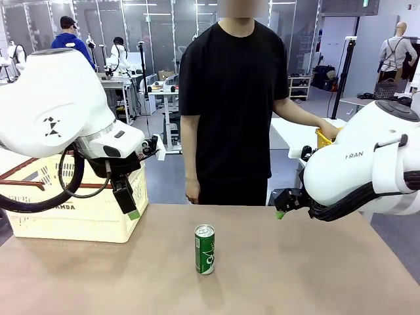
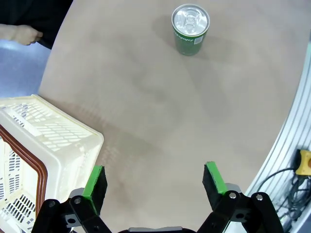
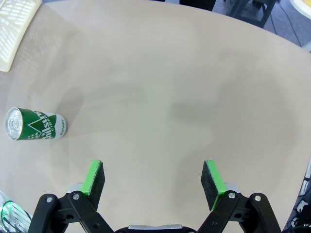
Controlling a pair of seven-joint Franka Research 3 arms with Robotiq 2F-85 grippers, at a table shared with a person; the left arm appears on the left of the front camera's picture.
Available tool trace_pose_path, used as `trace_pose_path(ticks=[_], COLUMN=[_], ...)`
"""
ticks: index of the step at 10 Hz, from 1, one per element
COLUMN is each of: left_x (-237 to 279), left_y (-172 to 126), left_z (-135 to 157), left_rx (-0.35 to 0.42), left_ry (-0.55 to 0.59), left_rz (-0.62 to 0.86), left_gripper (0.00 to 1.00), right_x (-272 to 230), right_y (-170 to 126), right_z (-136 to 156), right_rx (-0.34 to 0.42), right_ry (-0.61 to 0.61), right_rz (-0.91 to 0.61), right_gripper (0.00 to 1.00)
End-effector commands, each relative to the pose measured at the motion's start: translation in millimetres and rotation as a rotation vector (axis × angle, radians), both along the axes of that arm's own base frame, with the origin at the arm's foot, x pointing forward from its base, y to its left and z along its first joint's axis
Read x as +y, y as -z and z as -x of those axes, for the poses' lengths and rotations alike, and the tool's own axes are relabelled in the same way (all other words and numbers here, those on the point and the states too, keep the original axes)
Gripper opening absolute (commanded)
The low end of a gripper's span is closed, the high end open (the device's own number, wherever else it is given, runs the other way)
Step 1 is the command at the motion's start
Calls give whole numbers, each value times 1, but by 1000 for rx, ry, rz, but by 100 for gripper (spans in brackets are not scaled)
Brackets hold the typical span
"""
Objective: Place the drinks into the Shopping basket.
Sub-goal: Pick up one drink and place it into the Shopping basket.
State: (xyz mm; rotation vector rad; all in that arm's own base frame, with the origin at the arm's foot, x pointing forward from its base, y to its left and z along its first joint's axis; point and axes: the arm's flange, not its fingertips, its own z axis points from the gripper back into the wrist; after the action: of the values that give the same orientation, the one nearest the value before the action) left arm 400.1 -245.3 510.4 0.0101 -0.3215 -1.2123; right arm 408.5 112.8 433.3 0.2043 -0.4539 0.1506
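Note:
A green drink can with white marks stands upright near the middle of the table; it also appears as the can in the left wrist view and the can in the right wrist view. The cream Shopping basket with its brown rim sits at the table's left; its corner lies just beside the left fingers. My left gripper hangs open above the table by the basket, with nothing between its pads. My right gripper is open over bare table at the right, far from the can.
A person in a black shirt stands at the far side, one hand reaching toward a yellow basket behind my right arm. The table is bare around the can.

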Motion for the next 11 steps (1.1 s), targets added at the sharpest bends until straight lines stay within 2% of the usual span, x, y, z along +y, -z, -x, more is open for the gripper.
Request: trace_pose_path(ticks=[1, 3, 4, 5, 6, 9, 11], left_x=[0, -19, -33, -49, -65, -118, -141], left_y=[0, 12, 17, 24, 28, 35, 38], left_z=[0, -35, -47, -55, -58, -66, -61], left_rx=[0, -21, -11, 40, 114, 178, 173], left_ry=[0, 156, 206, 282, 346, 492, 528], left_rz=[0, 38, 19, 0, -36, -66, -87], left_gripper=[100, 100, 100, 100, 100, 100, 100], right_x=[-1, -1, -1, -1, -1, -1, -1], right_y=[0, 0, 0, 0, 0, 0, 0], right_z=[0, 0, 0, 0, 0, 0, 0], right_rx=[0, 0, 0, 0, 0, 0, 0], right_ry=[-1, -1, -1, -1, -1, -1, -1], right_rz=[-1, -1, -1, -1, -1, -1, -1], right_gripper=[100, 100, 100, 100, 100, 100, 100])
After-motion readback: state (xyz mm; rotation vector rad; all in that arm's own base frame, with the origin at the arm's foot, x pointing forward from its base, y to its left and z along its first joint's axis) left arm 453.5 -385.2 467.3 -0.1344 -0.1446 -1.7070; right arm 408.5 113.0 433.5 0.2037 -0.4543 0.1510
